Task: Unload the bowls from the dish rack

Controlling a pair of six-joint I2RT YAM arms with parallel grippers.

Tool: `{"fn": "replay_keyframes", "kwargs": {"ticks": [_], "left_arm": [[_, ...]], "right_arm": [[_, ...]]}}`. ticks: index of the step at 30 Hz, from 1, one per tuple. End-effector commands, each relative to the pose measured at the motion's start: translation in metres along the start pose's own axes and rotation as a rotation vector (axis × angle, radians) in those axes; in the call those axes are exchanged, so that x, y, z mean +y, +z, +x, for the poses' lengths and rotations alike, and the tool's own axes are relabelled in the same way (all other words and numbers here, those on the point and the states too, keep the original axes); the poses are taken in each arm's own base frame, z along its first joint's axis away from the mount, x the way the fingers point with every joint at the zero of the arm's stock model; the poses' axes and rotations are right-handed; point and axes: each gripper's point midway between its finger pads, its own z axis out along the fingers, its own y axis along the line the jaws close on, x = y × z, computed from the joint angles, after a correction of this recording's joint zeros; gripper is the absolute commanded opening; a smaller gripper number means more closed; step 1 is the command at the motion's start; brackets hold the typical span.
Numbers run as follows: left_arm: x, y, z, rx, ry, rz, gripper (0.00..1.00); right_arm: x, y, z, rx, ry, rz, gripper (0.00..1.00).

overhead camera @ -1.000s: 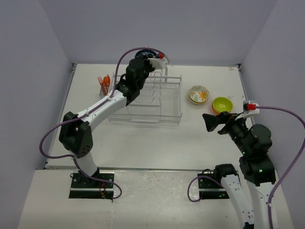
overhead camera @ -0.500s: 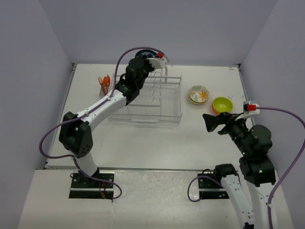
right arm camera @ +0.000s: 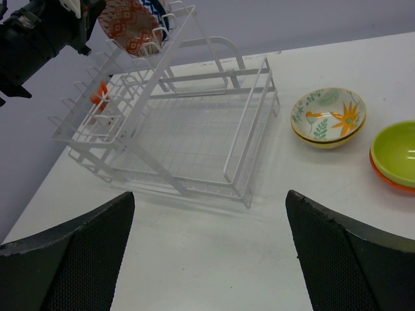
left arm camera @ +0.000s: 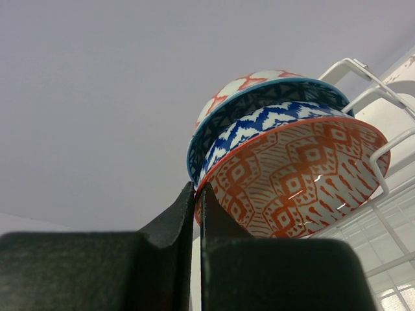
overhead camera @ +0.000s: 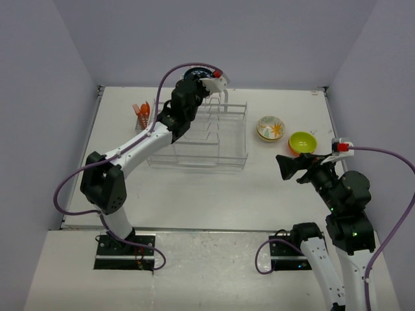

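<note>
The white wire dish rack (overhead camera: 214,139) stands at the middle left, its tall slotted section at the back. Two patterned bowls stand on edge in that section. The front bowl (left arm camera: 298,181) is orange-red patterned inside and dark blue with white zigzags outside. A dark blue bowl (left arm camera: 259,100) sits behind it. My left gripper (left arm camera: 198,189) is shut on the front bowl's rim, and also shows in the top view (overhead camera: 214,83). My right gripper (overhead camera: 288,167) hangs open and empty over the table, right of the rack. The cream floral bowl (overhead camera: 270,127) and the yellow-green bowl (overhead camera: 303,142) sit on the table.
The yellow-green bowl (right arm camera: 399,152) is nested in a plain orange-red bowl (right arm camera: 389,179). A small cup of orange utensils (overhead camera: 142,114) stands left of the rack. The rack's flat basket (right arm camera: 194,129) holds nothing. Walls close in at the back and sides.
My left gripper has edged slightly toward the back wall at the rack's top. My right arm has barely moved.
</note>
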Motion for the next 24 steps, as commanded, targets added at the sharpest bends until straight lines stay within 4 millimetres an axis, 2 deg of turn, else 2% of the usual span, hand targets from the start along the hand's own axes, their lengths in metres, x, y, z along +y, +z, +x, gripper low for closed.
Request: {"fn": "replay_keyframes", "kwargs": {"ticks": [1, 13, 19, 24], "left_arm": [[0.044, -0.014, -0.039, -0.106, -0.100, -0.128, 0.00], [0.053, -0.019, -0.053, -0.107, -0.082, -0.193, 0.00], [0.051, -0.020, -0.054, -0.107, -0.076, -0.183, 0.00], [0.058, -0.025, -0.057, -0.127, -0.090, -0.201, 0.00]], "right_arm": [[0.004, 0.000, -0.007, -0.034, -0.023, -0.022, 0.99], [0.004, 0.000, -0.007, -0.033, -0.024, -0.026, 0.99], [0.005, 0.000, -0.007, -0.035, -0.024, -0.030, 0.99], [0.004, 0.000, -0.006, -0.031, -0.025, -0.029, 0.99]]}}
